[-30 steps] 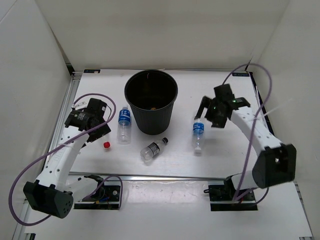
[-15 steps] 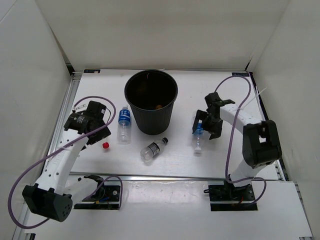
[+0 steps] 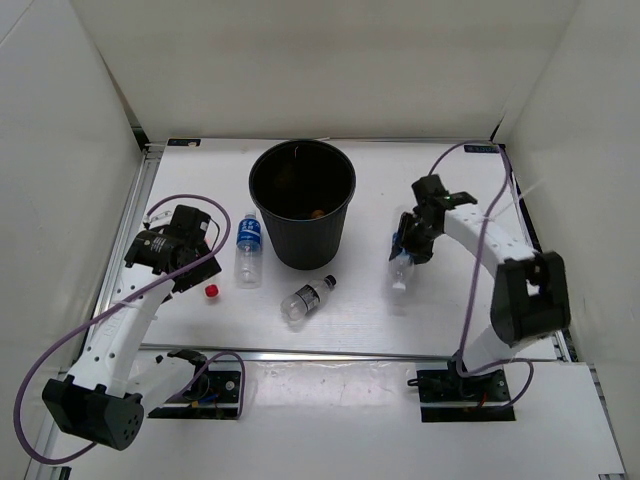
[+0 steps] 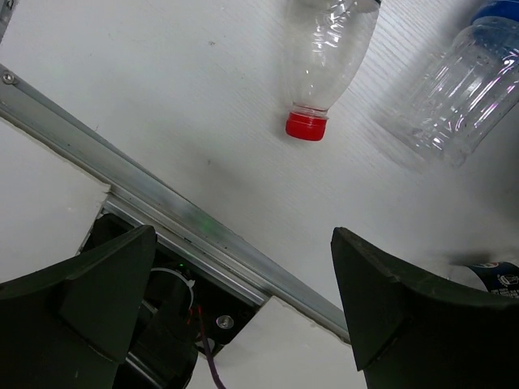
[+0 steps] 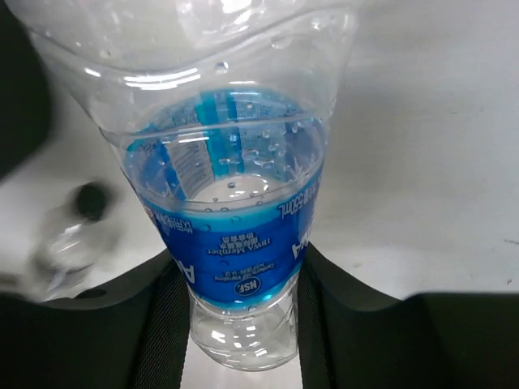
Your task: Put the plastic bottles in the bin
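The black bin (image 3: 310,245) stands at the middle back, and a bit of orange shows inside it. My right gripper (image 3: 411,240) (image 5: 243,279) is shut on a clear bottle with a blue label (image 3: 400,265) (image 5: 235,211), one finger on each side of the label. A second blue-labelled bottle (image 3: 247,250) lies left of the bin. A dark-labelled bottle (image 3: 306,298) lies in front of it. My left gripper (image 3: 192,262) (image 4: 243,235) hangs open and empty above a clear red-capped bottle (image 4: 324,49), whose cap (image 3: 212,291) shows beside it.
An aluminium rail (image 3: 330,354) (image 4: 162,203) runs along the table's near edge, with the arm bases in front of it. White walls close in the left, back and right sides. Another clear ridged bottle (image 4: 466,89) lies at the upper right of the left wrist view.
My right gripper came down over the blue-labelled bottle right of the bin and shut on it. The left arm only shifted slightly and stayed open.
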`<act>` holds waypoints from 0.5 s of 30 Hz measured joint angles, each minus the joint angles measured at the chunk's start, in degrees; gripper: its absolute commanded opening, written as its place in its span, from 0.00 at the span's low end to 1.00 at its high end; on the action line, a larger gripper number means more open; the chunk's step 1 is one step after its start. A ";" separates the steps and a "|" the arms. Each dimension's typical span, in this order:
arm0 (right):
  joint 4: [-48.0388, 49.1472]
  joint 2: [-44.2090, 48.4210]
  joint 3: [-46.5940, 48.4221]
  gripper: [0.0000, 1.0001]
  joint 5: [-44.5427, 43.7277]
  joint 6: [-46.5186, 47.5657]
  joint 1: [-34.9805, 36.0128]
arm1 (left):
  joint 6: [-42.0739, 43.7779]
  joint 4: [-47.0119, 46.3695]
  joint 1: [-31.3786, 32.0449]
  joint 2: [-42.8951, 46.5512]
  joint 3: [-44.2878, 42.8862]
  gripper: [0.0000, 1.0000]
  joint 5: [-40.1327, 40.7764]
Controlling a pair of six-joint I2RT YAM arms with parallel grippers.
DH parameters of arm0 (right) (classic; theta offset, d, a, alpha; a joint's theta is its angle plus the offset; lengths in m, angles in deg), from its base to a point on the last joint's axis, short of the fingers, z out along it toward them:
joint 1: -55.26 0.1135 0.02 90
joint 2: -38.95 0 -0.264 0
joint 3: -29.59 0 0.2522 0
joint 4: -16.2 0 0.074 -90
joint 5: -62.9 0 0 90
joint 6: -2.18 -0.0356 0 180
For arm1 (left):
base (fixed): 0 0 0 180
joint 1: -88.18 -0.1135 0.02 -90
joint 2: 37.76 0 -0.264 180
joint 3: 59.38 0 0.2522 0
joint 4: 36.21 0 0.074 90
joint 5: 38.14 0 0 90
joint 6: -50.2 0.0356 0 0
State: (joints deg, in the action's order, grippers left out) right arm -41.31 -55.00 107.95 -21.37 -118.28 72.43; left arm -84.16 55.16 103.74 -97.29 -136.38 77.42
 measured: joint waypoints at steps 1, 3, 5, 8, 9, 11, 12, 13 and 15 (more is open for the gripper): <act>-0.79 2.40 1.18 0.29 0.09 -0.63 0.00 | 0.00 0.00 0.02 0.00 0.00 1.00 0.02; -2.10 8.17 4.63 0.28 0.87 -1.75 0.00 | -0.09 0.00 0.02 0.00 0.00 1.00 0.09; -3.52 13.25 11.10 0.28 2.21 -2.86 0.20 | -0.22 -0.02 0.02 0.00 0.00 1.00 0.37; -2.91 17.14 24.87 0.28 5.27 -3.98 1.09 | -0.61 0.00 0.02 0.00 0.00 1.00 0.59; -2.99 16.98 29.68 0.27 6.21 -4.11 1.79 | -0.68 -0.02 0.02 -0.02 0.04 1.00 0.63; -1.60 15.47 39.36 0.27 8.41 -4.33 3.61 | -0.72 0.00 0.02 -0.20 0.33 1.00 0.76; -1.31 14.12 43.15 0.27 9.40 -4.61 4.52 | -0.76 0.00 0.02 -0.50 0.44 1.00 0.81; -1.01 12.33 47.17 0.27 10.36 -4.85 5.51 | -0.76 -0.02 0.02 -0.90 0.55 1.00 0.83; -0.31 7.91 53.72 0.27 11.50 -5.22 7.50 | -0.87 0.02 0.02 -2.05 0.68 1.00 0.85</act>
State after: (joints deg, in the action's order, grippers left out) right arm -41.62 -47.09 161.68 -9.87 -123.50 79.93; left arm -85.04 55.18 103.76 -99.34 -135.71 78.27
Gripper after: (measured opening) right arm 0.495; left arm 0.997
